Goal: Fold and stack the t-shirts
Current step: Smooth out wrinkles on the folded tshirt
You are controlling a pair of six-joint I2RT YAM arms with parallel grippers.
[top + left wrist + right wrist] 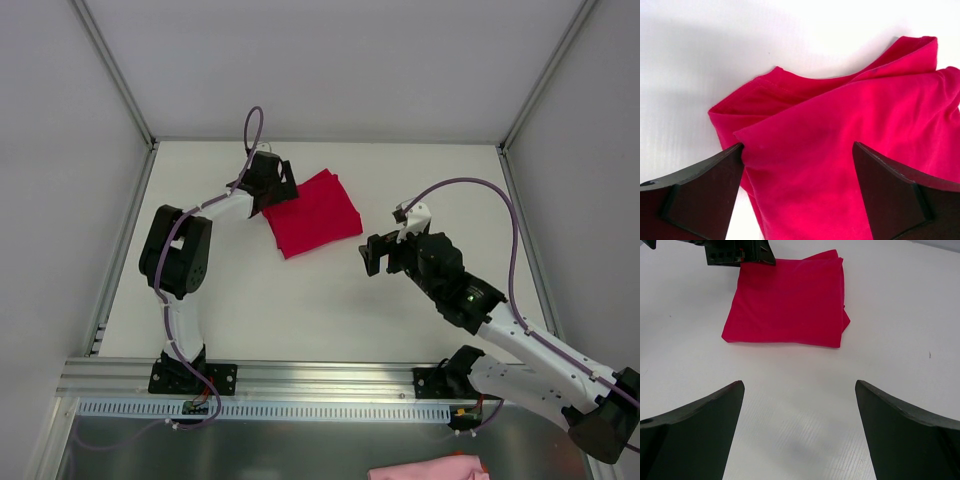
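Crimson t-shirt lies folded square on the desk, with the left tool spread wide over its left corner, gripping nothing. The right tool gapes empty near the t-shirt's right edge. Folding looks done, stacking not yet.

No legible txt, labels, brands or nos. in any view.

bright, even overhead light
the white table glared almost blown out in the left wrist view; shadows lay faint and soft-edged, and the near fingers showed dark and slightly blurred.
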